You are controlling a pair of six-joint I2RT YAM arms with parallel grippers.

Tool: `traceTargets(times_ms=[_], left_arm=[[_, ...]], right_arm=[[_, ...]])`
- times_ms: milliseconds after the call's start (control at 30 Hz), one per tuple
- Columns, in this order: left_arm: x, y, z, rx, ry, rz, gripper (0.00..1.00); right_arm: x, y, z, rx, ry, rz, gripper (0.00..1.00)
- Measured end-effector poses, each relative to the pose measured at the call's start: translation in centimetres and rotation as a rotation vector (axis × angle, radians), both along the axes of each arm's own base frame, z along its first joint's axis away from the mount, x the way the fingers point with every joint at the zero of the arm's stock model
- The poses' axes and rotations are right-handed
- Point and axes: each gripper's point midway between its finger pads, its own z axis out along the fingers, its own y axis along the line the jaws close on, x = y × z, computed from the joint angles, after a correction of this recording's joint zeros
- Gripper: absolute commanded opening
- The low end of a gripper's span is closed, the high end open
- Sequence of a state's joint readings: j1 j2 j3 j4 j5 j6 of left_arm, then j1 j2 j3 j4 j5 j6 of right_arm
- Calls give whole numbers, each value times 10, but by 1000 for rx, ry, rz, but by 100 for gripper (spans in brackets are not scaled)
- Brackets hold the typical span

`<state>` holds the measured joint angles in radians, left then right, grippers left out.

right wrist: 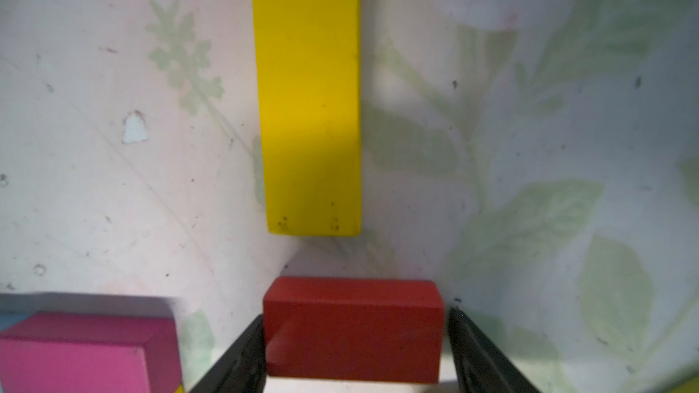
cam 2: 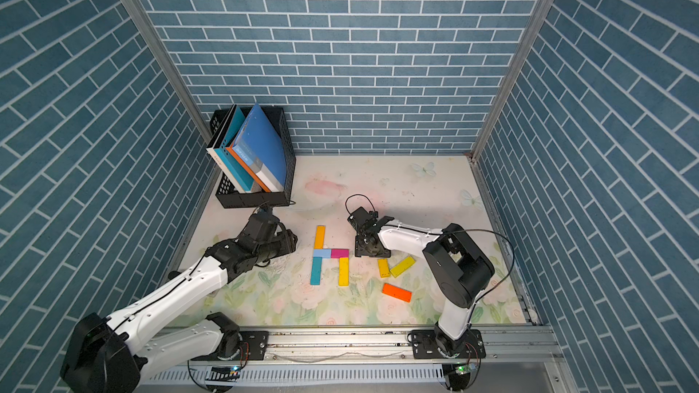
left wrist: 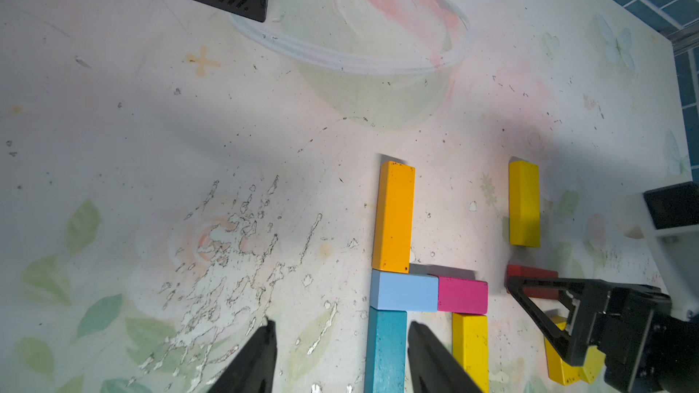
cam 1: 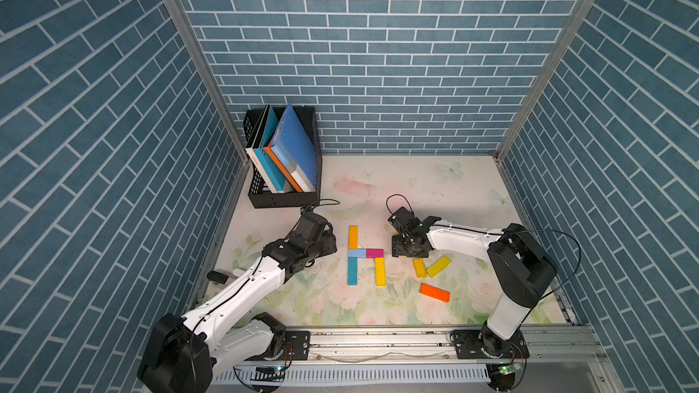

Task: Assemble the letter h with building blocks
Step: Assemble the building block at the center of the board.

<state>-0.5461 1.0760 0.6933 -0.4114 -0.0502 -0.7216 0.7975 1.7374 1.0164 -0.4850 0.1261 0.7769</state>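
blue brick-print walls enclose a floral mat (cam 1: pixel 416 183). on it the red block (right wrist: pixel 353 328) lies flat, near the magenta block (right wrist: pixel 83 349) of the letter and just short of a yellow block (right wrist: pixel 308 96). the right gripper (right wrist: pixel 355 315) straddles its ends, jaws slack, with a sliver of gap on one side. the left gripper (left wrist: pixel 340 323) hangs open and empty. the red block looks light, rigid and smooth-painted, so pinch it squarely across opposite flat faces or it may twist.

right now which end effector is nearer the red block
Right. The right end effector straddles the red block, a finger on each side. The left end effector is by the teal block, beyond the magenta block.
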Motion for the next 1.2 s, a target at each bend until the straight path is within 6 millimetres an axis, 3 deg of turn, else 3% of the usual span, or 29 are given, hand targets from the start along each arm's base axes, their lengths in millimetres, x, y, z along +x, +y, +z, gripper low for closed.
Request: traceTargets(times_ms=[133,633,733,900,1000,1200], left_arm=[[0,0,-1,1,2,0,61],[-2,2,-10,12,21,0,61],[-2,1,-10,10,17,0,61],[-1,1,-9,9,16,0,61],[-1,1,-9,9,16,0,61],[-1,1,-9,9,16,0,61]], right_arm=[[0,-2,0,-1,0,-4,58],[14,-8,0,-11,-10,-17,57],[14,-7,0,-11,-9,-15,60],[15,-6,-1,-12,-8,-6,72],[18,-3,-1,-12,-11,2,73],[20,-2,-1,-14,-13,5,64]])
